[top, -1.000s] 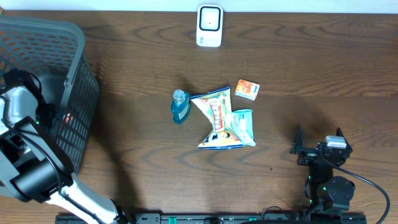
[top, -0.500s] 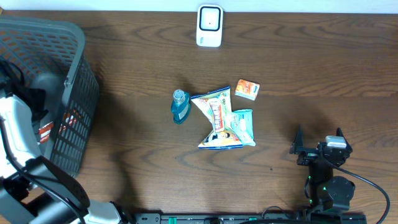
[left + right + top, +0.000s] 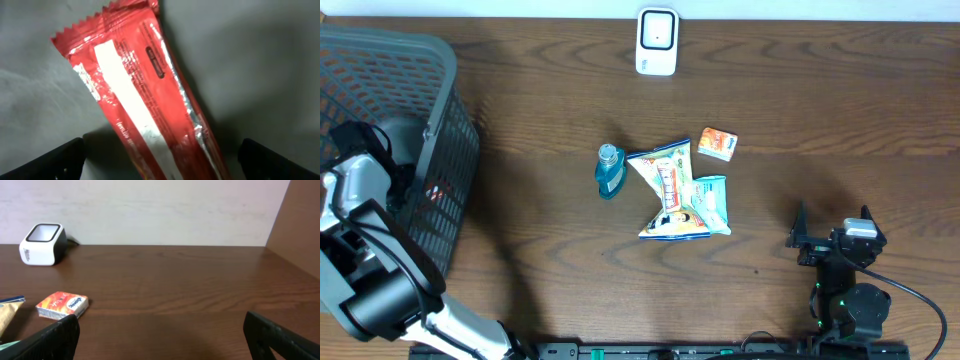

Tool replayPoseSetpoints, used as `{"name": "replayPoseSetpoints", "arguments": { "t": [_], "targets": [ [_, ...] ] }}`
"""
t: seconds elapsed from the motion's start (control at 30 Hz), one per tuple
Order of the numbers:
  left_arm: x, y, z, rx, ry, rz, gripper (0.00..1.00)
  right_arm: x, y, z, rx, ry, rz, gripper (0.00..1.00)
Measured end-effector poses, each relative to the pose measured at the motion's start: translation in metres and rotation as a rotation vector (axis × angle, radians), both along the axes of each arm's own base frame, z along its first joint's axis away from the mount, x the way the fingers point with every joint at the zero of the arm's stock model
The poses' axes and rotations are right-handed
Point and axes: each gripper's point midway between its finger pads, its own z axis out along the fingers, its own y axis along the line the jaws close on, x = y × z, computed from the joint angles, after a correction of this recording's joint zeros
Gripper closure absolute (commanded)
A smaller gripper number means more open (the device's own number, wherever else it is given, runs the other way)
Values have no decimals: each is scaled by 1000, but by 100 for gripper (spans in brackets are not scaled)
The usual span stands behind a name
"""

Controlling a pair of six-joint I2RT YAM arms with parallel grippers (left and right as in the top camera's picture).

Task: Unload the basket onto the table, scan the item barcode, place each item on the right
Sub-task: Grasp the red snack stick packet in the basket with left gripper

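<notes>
The dark wooden surface (image 3: 820, 90) carries everything. At its left end stands the grey mesh basket (image 3: 430, 90). The left pincer (image 3: 162, 162) hangs inside it, fingers wide apart and clamped on nothing. The right pincer (image 3: 832, 228) rests near the front right edge, also spread wide and empty.

Mid-surface, two snack pouches (image 3: 670, 190) lie overlapping, with the blue bottle (image 3: 609, 170) just beside them on the left. The white scanner (image 3: 657, 42) sits at the far edge, well apart from that heap. The red packet (image 3: 135, 95) lies loose on the basket floor, right under the left pincer and touched by neither finger. The orange box (image 3: 718, 144) sits near the pouches' upper right.

Judging by this, the packet's round is at its pick-up start. The next move likely calls for closing the left pincer on the red packet. After that comes lifting the packet from the basket and turning its barcode toward the scanner.
</notes>
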Motion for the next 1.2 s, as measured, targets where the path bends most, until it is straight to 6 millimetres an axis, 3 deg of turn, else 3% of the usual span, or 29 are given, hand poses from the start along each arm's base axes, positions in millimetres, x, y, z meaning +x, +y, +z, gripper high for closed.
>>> {"name": "replayPoseSetpoints", "arguments": {
  "t": [0.1,0.17,0.2,0.23,0.53,0.7,0.77,0.87,0.97,1.03,1.2],
  "targets": [
    [1,5,-2,14,18,3,0,0,0,0,0,0,0,1],
    [2,8,-3,25,25,6,65,0,0,0,0,0,0,1],
    [2,10,-4,28,31,11,89,0,0,0,0,0,0,1],
    [2,11,-4,32,33,14,93,0,0,0,0,0,0,1],
    [2,13,-1,37,67,-64,93,0,0,0,0,0,0,1],
    [-5,-1,16,10,60,-165,93,0,0,0,0,0,0,1],
    [-3,-1,41,45,3,-182,93,0,0,0,0,0,0,1],
    [-1,2,104,157,-138,-189,93,0,0,0,0,0,0,1],
    [-11,0,172,288,-280,-183,93,0,0,0,0,0,0,1],
    [-21,-6,214,371,-371,-177,93,0,0,0,0,0,0,1],
    [-36,-37,290,488,-608,-223,93,0,0,0,0,0,0,1]
  ]
}}
